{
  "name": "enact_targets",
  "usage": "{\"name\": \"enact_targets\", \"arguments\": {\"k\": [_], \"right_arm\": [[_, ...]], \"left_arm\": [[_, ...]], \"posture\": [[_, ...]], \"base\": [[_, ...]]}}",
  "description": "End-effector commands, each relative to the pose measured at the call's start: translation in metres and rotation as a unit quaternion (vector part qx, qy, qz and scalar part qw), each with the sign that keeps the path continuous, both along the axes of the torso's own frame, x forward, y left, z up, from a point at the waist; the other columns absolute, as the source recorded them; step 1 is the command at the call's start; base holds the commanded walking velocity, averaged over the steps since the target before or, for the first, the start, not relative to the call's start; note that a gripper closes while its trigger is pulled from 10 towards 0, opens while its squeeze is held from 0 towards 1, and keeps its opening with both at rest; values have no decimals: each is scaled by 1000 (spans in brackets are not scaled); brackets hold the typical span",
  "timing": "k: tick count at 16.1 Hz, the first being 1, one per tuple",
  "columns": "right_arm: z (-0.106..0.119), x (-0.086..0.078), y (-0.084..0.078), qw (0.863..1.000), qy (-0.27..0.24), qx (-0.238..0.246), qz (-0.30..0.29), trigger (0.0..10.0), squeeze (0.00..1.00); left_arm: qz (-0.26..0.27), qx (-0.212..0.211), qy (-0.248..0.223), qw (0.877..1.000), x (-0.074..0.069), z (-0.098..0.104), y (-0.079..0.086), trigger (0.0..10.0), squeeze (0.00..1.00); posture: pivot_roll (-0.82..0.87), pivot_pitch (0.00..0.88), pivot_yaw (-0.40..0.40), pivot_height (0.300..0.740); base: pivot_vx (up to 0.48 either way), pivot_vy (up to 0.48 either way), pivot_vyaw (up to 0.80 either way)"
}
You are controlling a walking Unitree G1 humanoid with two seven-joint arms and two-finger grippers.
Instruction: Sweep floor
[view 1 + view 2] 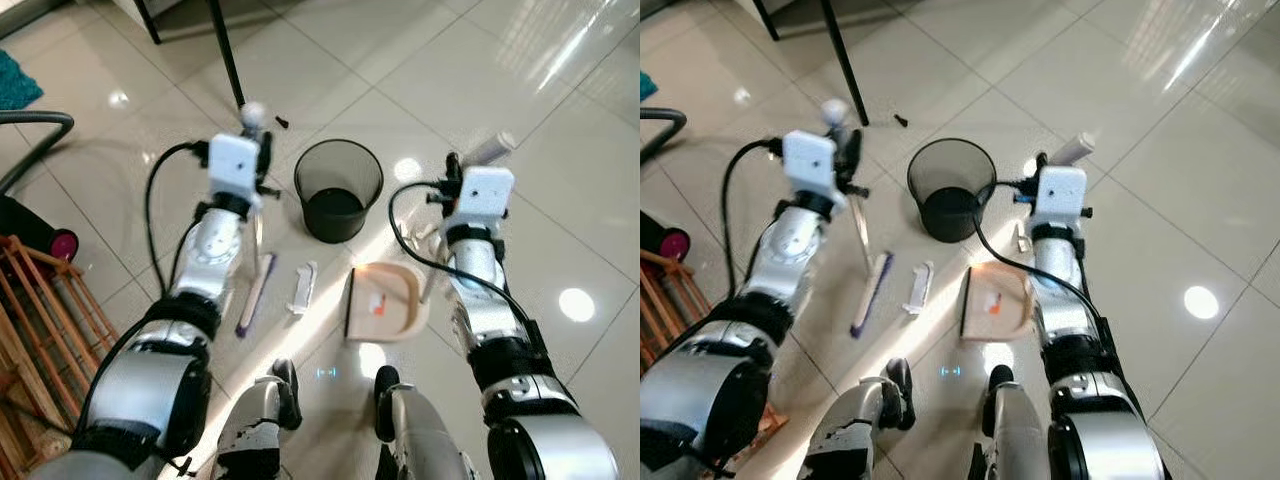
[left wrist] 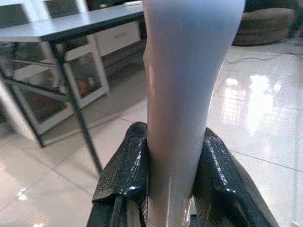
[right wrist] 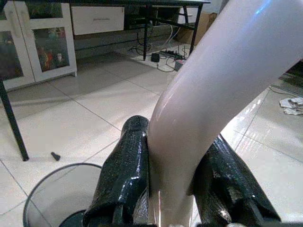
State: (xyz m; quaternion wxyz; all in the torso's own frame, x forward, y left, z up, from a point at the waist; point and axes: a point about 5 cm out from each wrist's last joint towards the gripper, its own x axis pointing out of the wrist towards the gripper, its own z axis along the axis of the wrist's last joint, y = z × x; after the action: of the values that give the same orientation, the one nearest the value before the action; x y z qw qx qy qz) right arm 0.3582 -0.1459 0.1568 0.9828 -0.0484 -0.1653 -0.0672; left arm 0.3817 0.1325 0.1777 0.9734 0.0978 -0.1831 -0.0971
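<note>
In the left eye view, a broom (image 1: pixel 254 280) is held by the left gripper (image 1: pixel 256 128) at the top of its pale handle. The handle is close to upright, and its long axis runs from the gripper down and nearward to the purple-bristled head, which lies on the tiled floor (image 1: pixel 560 120) with its length running near to far. Just right of the head, a small white piece (image 1: pixel 302 288) lies on the tiles. A black mesh bin (image 1: pixel 338 188) stands beyond it, between the two arms. A beige dustpan (image 1: pixel 384 302) rests on the floor near the bin, its dark lip facing left toward the broom; its handle rises to the right into the right gripper (image 1: pixel 478 155).

In the right eye view, a black table leg (image 1: pixel 843 70) is seen beyond the left gripper, with a small dark scrap (image 1: pixel 900 121) on the floor right of it. A wooden rack (image 1: pixel 660 320) stands at the left edge.

In the left wrist view, the broom handle is clamped between the two black fingers (image 2: pixel 124 175) and points up past them.

In the right wrist view, the dustpan handle is gripped between the fingers (image 3: pixel 124 175) and slants away; the bin's rim lies below.
</note>
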Motion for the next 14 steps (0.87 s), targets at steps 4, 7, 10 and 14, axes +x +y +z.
{"name": "enact_targets", "arguments": {"k": [4,7,10,14], "right_arm": [[-20,-7,13,999,37,-11,14,10000,0],[-28,-13,29,998,47,-1,37,10000,0],[-23,-17,57,996,46,15,78,10000,0],[-28,-18,80,992,87,19,92,10000,0]], "left_arm": [[-18,21,33,999,-2,-16,-20,10000,0],[-18,18,38,999,-1,-16,-27,10000,0],[-2,-20,56,998,5,-8,-36,10000,0],[-4,-64,65,996,10,3,-49,10000,0]], "posture": [[32,408,55,740],[18,384,58,740],[2,420,60,740],[-7,393,52,740]], "base": [[0,0,0],[0,0,0],[0,0,0],[0,0,0]]}}
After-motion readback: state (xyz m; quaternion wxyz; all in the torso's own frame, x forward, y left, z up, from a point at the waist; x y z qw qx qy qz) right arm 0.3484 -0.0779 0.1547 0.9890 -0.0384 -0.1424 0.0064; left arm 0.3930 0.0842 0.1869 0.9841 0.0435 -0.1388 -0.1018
